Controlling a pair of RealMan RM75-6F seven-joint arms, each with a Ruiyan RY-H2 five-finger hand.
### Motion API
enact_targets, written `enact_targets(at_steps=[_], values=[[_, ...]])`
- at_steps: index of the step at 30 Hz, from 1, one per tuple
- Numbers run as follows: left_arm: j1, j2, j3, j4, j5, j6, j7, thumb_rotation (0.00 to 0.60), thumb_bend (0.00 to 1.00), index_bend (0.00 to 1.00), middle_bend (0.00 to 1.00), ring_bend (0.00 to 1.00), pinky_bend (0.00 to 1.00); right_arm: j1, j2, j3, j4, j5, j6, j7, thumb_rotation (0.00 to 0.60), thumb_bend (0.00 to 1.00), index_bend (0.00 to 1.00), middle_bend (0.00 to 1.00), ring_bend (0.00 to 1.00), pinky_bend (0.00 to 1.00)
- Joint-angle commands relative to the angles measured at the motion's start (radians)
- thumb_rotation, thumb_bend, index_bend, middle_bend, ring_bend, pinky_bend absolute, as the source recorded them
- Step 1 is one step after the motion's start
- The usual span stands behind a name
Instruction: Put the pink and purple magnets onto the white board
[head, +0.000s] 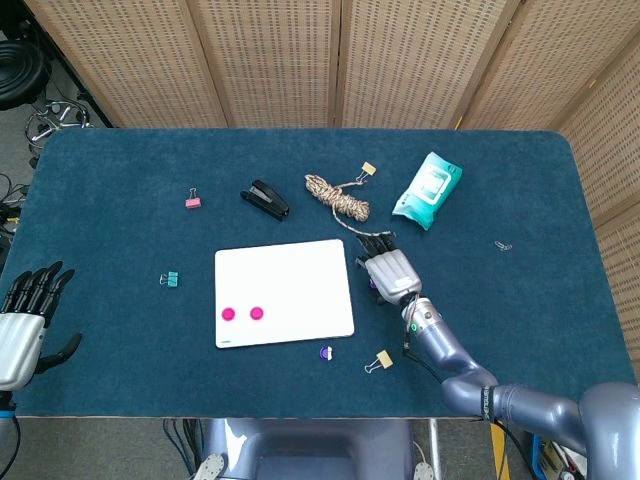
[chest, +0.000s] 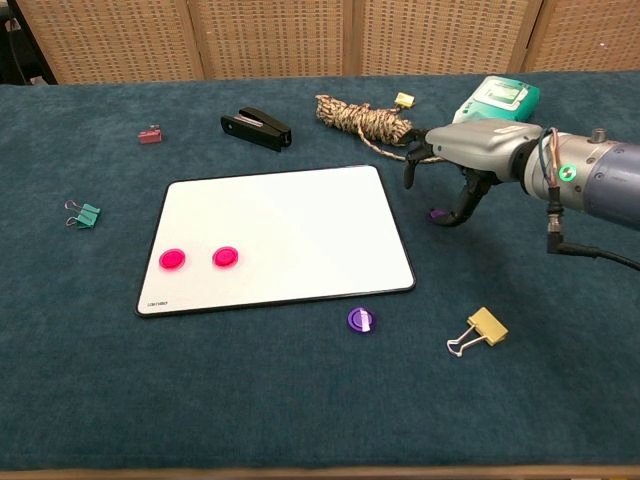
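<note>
The white board (head: 285, 292) (chest: 280, 235) lies flat mid-table with two pink magnets (head: 228, 314) (head: 256, 313) (chest: 172, 260) (chest: 225, 257) on its near-left part. One purple magnet (head: 325, 352) (chest: 361, 320) lies on the cloth just off the board's near edge. A second purple magnet (chest: 437, 213) lies right of the board, under my right hand (head: 388, 272) (chest: 470, 150). That hand hovers low over it, fingers curved down, thumb tip beside it; nothing is gripped. My left hand (head: 25, 320) hangs open at the table's near-left edge.
At the back lie a black stapler (chest: 256, 128), a rope coil (chest: 362, 118) and a teal wipes pack (chest: 498, 98). A pink clip (chest: 150, 134), a green clip (chest: 84, 212) and a tan binder clip (chest: 480, 330) are scattered on the blue cloth.
</note>
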Motion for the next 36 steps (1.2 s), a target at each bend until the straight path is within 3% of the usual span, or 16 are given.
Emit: enact_targets(at_steps=[1,36], values=[[0.001,0.001,-0.001,0.0,0.0,-0.002,-0.001,0.6,0.28,0.0,0.0,0.0,0.0,0.0,-0.003,-0.006,0.01,0.001,0.001,0.004,0.6,0.31,0.32,0.0,0.0,0.0],[0.012,0.01,-0.021,-0.003,-0.004,-0.019,-0.014,0.6,0.28,0.0,0.0,0.0,0.0,0.017,-0.018,-0.038,0.062,0.031,-0.002,0.037,0.6,0.33,0.4,0.0,0.0,0.0]])
